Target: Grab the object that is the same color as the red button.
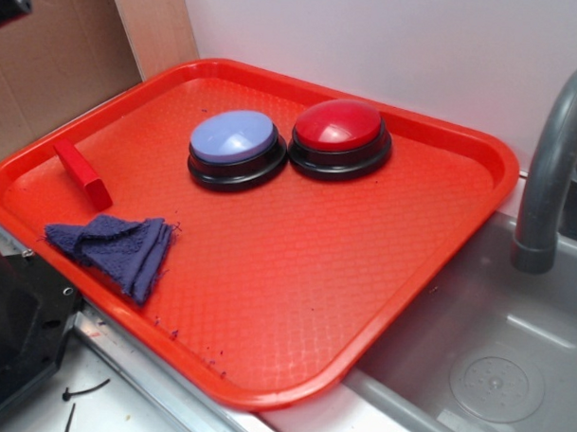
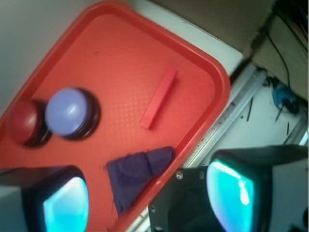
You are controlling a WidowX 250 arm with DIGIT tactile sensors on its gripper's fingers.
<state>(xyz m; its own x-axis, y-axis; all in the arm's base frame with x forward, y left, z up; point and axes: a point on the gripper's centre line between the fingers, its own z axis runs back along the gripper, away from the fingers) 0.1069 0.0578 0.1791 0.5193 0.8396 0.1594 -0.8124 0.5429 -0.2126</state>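
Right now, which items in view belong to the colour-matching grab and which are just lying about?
Part of the job:
- red button
- red block, lying on the tray near its edge
- gripper, open above the tray

Just lying about:
- lilac button
- blue cloth
- red tray
- grey sink

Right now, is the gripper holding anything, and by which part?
Nothing is held. The gripper is open above the tray; the red block lies untouched on it, clear of both fingers.

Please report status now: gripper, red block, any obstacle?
Gripper open, high above tray. Red block untouched near tray edge. Blue cloth beside it, not covering.
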